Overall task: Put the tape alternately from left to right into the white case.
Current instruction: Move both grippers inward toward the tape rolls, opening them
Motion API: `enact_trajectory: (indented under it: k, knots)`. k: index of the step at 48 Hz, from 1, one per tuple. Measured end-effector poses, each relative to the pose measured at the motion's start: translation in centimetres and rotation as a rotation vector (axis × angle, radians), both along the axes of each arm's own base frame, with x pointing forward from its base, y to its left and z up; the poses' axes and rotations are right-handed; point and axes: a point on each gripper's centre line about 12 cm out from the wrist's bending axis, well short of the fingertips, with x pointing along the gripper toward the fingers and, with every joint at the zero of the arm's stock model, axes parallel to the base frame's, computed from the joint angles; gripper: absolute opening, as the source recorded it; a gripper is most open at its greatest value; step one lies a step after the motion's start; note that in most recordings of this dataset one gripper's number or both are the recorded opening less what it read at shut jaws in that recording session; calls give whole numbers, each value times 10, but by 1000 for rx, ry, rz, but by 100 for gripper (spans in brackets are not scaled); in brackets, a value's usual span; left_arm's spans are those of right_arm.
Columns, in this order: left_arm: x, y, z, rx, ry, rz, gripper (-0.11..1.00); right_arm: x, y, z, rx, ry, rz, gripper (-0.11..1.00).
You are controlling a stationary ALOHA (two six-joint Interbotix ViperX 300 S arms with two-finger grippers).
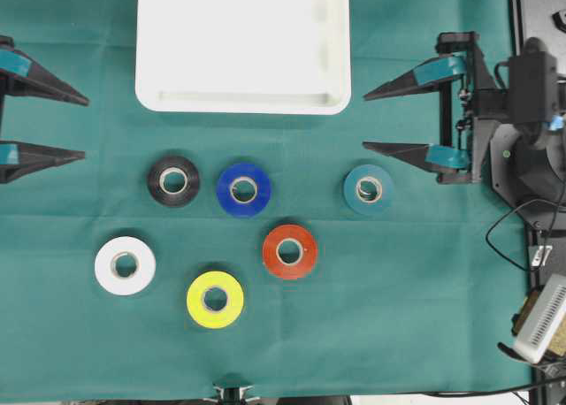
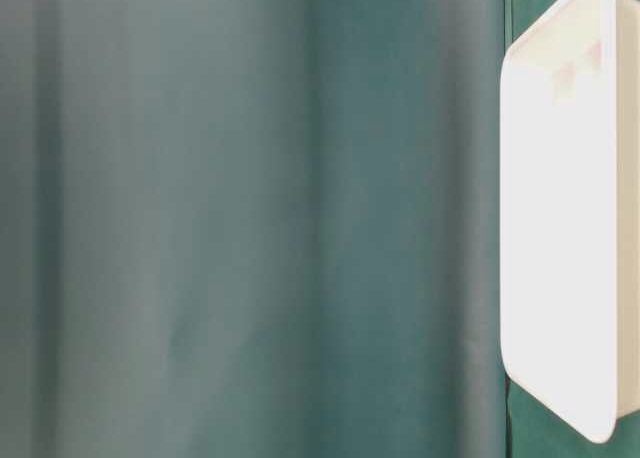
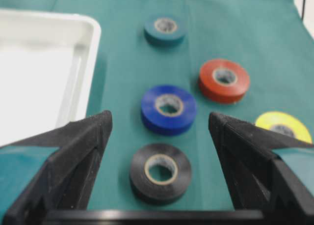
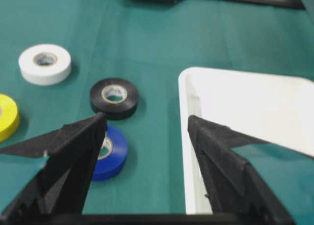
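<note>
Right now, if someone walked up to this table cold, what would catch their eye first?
Probably the six bright tape rolls scattered on the green cloth, with yellow nearest the bottom edge. Above them sits the big white tray, holding nothing yet. The left gripper and right gripper wait open at either side.

white case (image 2: 560, 228): cropped at right edge, glare-washed (table-level view)
yellow roll (image 3: 283, 126): partly behind right finger

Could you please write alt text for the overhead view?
Six tape rolls lie on green cloth below an empty white case: black, blue, teal, red, white, yellow. Open left gripper and right gripper flank them.
</note>
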Motion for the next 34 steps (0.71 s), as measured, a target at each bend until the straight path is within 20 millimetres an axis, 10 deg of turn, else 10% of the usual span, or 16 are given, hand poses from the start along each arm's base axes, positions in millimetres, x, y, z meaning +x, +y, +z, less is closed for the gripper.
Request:
enact_trajectory:
  k: [34]
  knots:
    - [39, 3, -20, -5, 223, 21, 86, 49, -1, -19, 74, 253, -25, 67]
